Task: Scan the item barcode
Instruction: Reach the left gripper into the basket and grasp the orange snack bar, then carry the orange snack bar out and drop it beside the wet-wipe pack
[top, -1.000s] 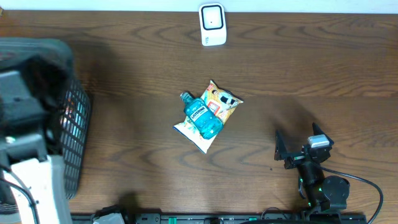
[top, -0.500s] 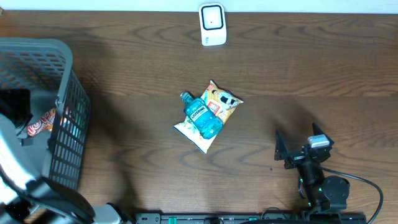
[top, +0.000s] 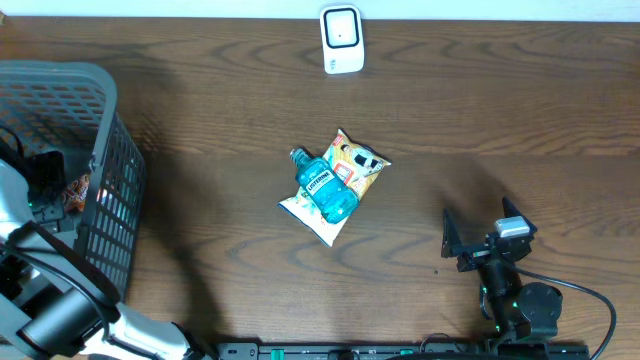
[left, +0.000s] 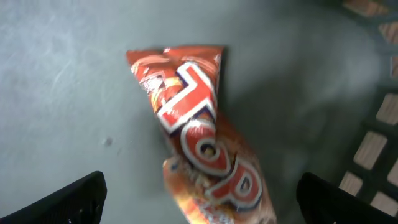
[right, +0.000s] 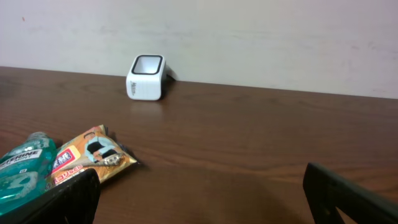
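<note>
— Where's the item?
— The red snack bag (left: 205, 155) lies on the basket (top: 110, 230) floor, directly under the left gripper (left: 206, 200).
— Which step?
— Reaching for pickup, I'd say. Next it must descend, close on the bag and carry it to the scanner (top: 341, 40).
— Fingers?
— Both pairs are spread wide and hold nothing; the right gripper (right: 199, 193) is parked well apart.

Black right arm (top: 505, 290) with looping black cable (top: 611, 318); left arm (top: 60, 315) is black-and-white.
</note>
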